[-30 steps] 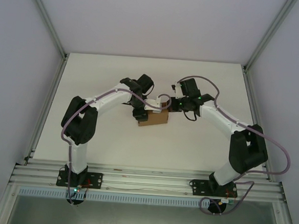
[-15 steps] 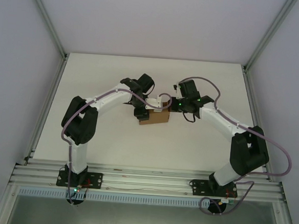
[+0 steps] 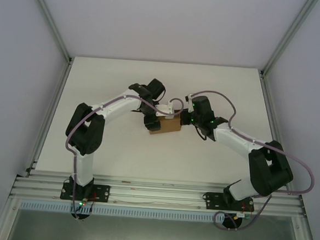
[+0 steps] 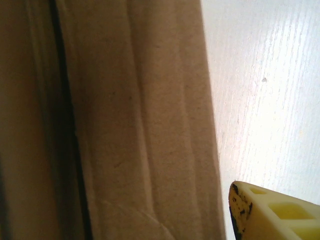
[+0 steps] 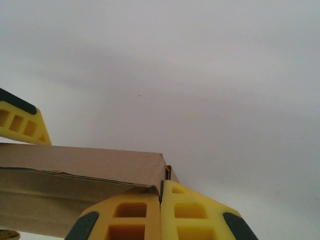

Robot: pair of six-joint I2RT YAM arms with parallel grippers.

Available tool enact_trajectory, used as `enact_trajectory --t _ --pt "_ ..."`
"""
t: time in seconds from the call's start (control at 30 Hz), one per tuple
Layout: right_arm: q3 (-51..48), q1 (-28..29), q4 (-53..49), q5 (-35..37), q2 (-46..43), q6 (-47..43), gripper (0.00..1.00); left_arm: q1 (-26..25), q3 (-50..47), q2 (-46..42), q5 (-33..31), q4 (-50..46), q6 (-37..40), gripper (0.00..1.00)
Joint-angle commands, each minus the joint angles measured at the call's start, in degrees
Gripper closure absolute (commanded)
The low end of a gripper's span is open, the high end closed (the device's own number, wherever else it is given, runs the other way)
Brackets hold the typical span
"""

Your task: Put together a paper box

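So, the paper box (image 3: pixel 169 126) is sat roughly in the middle of the white table (image 3: pixel 119 150) in the overhead view, a small brown block a bit above centre frame, with both arms bent in on it from either side. The left gripper (image 3: pixel 155 122) is parked at the box's left end and the right gripper (image 3: pixel 183 120) is tucked against its right end. In the left wrist view, the whole left half and middle of the frame are taken up by plain cardboard with a dark crease running down near the left edge. One yellow finger (image 4: pixel 272 210) is seen at the bottom right corner, and a thin sliver of table can be made out between it and the cardboard edge, so the left pincer is read as released: spread wide beside the box and not squeezing it. The mate of that finger can't be made out there. In the right wrist view the box is lying across the lower left, its top edge running to a corner near the bottom centre. The right pincer's two yellow pads (image 5: pixel 132 220) are pressed flat together at the bottom centre, so it's clenched, with the box corner butted right up at the seam. Whether a thin bit of flap is nipped in there can't be told. Another yellow fingertip (image 5: pixel 20 122) is seen at the far left, just above the box's top edge.
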Motion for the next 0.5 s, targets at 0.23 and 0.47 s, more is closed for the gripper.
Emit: enact_trajectory --t 0.23,0.47 --pt "-0.3 3.9 -7.2 8.3 0.2 1.1 1.00 0.5 -11.8 -16.4 -12.5 15.7 -23.0 0.00" --pt "1.4 5.2 -9.1 10.3 0.3 4.5 1.00 2.0 -21.3 -22.6 -17.1 20.4 -41.5 0.18"
